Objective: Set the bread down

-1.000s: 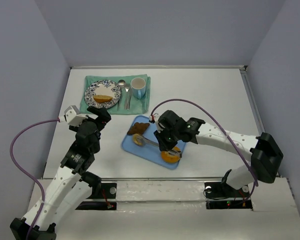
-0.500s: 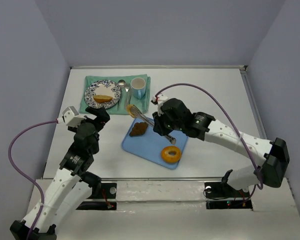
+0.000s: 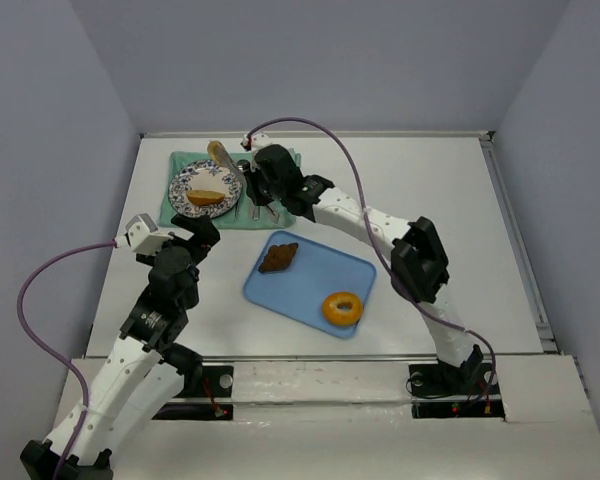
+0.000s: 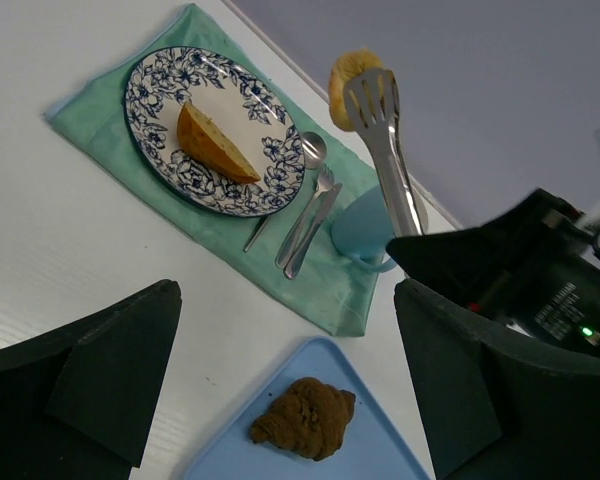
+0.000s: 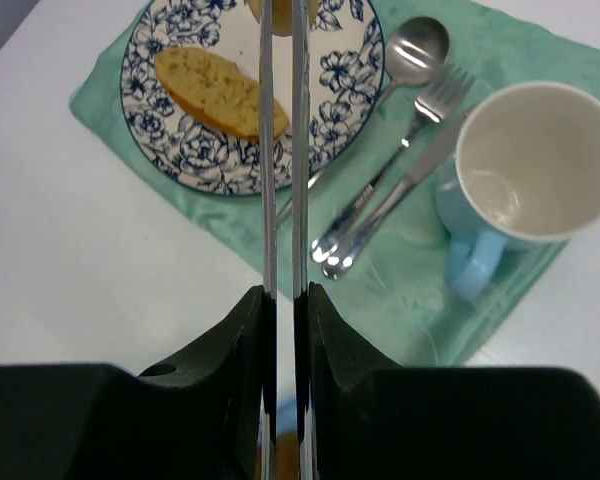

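The oblong golden-brown roll (image 3: pixel 205 197) lies on the blue-flowered plate (image 3: pixel 183 180); it also shows in the left wrist view (image 4: pixel 215 148) and the right wrist view (image 5: pixel 220 90). My right gripper (image 3: pixel 263 180) (image 5: pixel 283 295) is shut on metal tongs (image 4: pixel 385 150) (image 5: pixel 278 150). The tongs pinch the small round tan bun (image 3: pixel 217 152) (image 4: pixel 352 75) in the air over the plate's far edge. My left gripper (image 3: pixel 202 235) (image 4: pixel 285 300) is open and empty, above the table between the mat and the tray.
The plate sits on a green mat (image 3: pixel 180 212) with a spoon (image 5: pixel 405 55), fork, knife and blue cup (image 5: pixel 535 165). A blue tray (image 3: pixel 310 290) holds a dark croissant (image 3: pixel 278 258) (image 4: pixel 305 418) and an orange donut (image 3: pixel 341 308).
My right arm has swung from the tray to the far left, carrying the bun in the tongs up over the plate. The left arm has barely moved.
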Robot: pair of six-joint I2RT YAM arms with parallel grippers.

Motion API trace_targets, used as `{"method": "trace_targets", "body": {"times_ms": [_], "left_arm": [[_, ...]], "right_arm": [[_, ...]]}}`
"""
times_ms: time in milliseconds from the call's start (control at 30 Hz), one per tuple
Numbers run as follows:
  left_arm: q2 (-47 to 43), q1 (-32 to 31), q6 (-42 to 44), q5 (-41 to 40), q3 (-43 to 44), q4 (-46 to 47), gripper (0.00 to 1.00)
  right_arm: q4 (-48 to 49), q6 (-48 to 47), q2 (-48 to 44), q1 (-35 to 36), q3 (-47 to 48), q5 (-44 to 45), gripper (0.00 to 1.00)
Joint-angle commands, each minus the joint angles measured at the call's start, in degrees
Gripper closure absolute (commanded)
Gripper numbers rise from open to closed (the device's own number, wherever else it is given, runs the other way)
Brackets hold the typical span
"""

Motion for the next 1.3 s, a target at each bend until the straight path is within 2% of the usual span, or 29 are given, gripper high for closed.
{"method": "trace_targets", "body": {"times_ms": [0, 100, 233, 333, 500, 867, 1100, 1267], "left_arm": [[-0.2, 0.3, 0.1, -2.7, -0.5, 2.6, 0.01], [-0.2, 0.3, 0.2, -2.8, -0.7, 3.2, 0.01], [0.6, 0.3, 0.3, -3.0, -0.4, 2.9, 0.01], [0.6, 0.3, 0.1, -3.0, -0.6, 2.9, 0.01], [0.4, 0.3, 0.2, -2.5, -0.6, 3.1, 0.01], [0.3, 0.3, 0.2, -2.0, -0.4, 3.0, 0.01], [-0.5, 0.3, 0.2, -1.8, -0.5, 2.8, 0.01], [-1.1, 0.3, 0.1, -1.7, -0.4, 2.3, 0.01]], "right_arm": [[3.9, -1.7, 8.1, 0.1, 11.6, 1.7, 0.83], [4.0, -1.3, 15.3, 0.1, 19.1, 1.5, 0.81], [3.9, 3.4, 21.1, 0.1, 22.3, -0.4, 0.67], [4.0, 4.2, 21.5, 0.1, 22.1, -3.9, 0.56], [4.6, 3.5, 19.9, 0.1, 19.9, -2.0, 0.38], [5.8, 2.2, 11.5, 0.1, 15.2, -1.8, 0.36], [7.9, 0.8, 2.7, 0.1, 7.5, -2.3, 0.37], [10.1, 0.7, -5.4, 0.1, -0.9, 2.1, 0.37]]}}
